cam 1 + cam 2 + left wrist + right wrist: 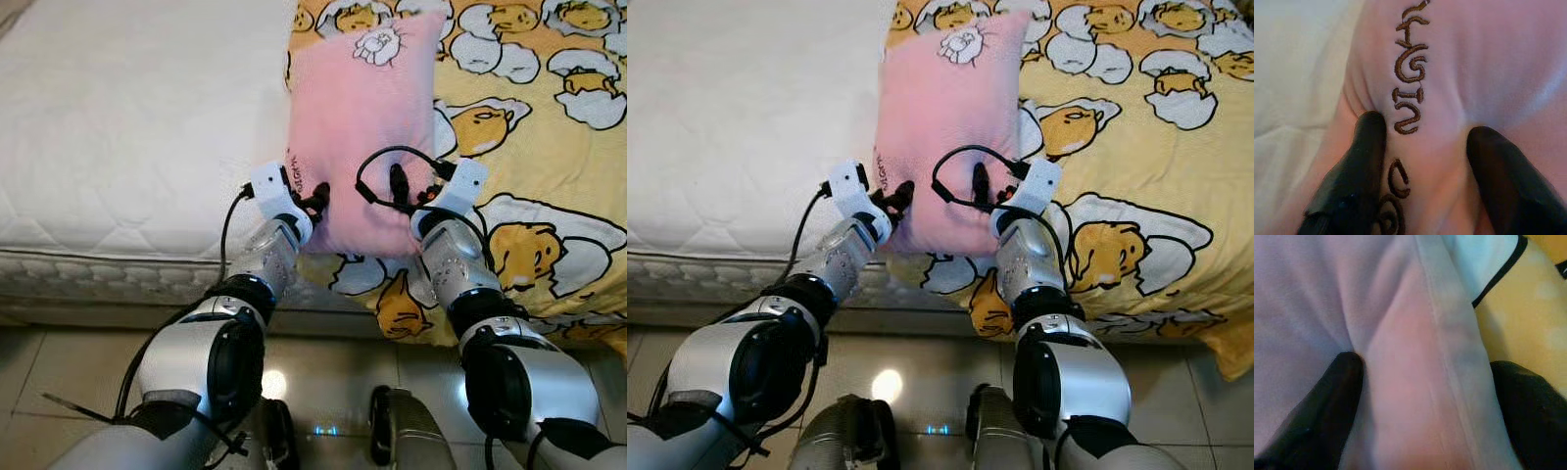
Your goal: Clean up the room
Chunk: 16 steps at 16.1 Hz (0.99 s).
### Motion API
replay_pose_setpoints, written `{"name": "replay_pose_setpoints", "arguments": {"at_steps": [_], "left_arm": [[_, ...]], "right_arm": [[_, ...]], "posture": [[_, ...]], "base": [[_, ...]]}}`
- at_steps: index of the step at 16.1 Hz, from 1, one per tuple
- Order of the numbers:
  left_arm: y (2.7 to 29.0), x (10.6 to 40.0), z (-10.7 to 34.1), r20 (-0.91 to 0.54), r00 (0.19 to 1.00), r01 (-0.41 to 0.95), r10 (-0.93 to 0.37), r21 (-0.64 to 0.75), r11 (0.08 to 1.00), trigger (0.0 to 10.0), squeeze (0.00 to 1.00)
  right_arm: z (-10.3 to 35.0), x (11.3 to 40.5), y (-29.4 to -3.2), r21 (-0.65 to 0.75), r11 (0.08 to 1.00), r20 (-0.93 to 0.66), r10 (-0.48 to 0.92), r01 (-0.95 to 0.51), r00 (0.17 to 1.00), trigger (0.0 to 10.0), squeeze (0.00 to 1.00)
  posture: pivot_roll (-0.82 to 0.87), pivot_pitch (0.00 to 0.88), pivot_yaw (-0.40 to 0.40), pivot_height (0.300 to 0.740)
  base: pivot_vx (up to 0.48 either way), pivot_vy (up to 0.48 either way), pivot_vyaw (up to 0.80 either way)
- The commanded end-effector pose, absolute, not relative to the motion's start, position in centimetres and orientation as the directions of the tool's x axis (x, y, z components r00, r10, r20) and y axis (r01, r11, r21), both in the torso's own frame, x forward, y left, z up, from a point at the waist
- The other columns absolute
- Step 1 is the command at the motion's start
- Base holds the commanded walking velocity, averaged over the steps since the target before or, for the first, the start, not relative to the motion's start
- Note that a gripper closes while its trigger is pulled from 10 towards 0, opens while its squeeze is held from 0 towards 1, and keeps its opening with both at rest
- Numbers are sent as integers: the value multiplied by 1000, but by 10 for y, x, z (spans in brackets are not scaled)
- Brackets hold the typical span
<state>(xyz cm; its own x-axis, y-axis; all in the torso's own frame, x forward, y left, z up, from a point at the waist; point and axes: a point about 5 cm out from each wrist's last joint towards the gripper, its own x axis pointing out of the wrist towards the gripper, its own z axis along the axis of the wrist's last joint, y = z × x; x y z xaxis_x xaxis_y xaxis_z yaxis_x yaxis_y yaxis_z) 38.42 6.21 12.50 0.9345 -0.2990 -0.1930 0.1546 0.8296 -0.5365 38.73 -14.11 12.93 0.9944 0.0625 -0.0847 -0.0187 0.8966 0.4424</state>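
Observation:
A pink pillow (362, 108) with a small white cartoon at its far end lies lengthwise on the bed, almost wholly on the yellow blanket (549, 166). My left gripper (318, 199) is shut on the pillow's near left edge. In the left wrist view its fingers (1367, 147) pinch a fold of pink cloth beside brown stitched letters (1409, 73). My right gripper (402, 186) is shut on the pillow's near right edge. In the right wrist view one finger (1339, 391) presses into the pink cloth and the other lies on the blanket side of the seam (1449, 333).
The bare white quilted mattress (127, 127) takes up the left of the bed. The yellow blanket with egg cartoons hangs over the bed's front edge at the right. Tiled floor (323, 357) and my feet lie below, close to the bed.

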Motion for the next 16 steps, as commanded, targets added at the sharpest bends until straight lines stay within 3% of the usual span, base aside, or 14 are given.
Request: {"name": "replay_pose_setpoints", "arguments": {"at_steps": [1, 16], "left_arm": [[48, 374, 111, -238, 899, 179, -369, -570, 802, 0, 0], [32, 359, 92, -269, 846, 246, -460, -570, 784, 0, 0]], "right_arm": [[121, 385, -133, 476, 879, -136, 95, -19, 986, 0, 0], [103, 365, -147, 442, 895, -97, 114, -60, 989, 0, 0]], "posture": [[-227, 305, 64, 696], [-210, 279, 67, 696]], "base": [[0, 0, 0], [0, 0, 0]]}}
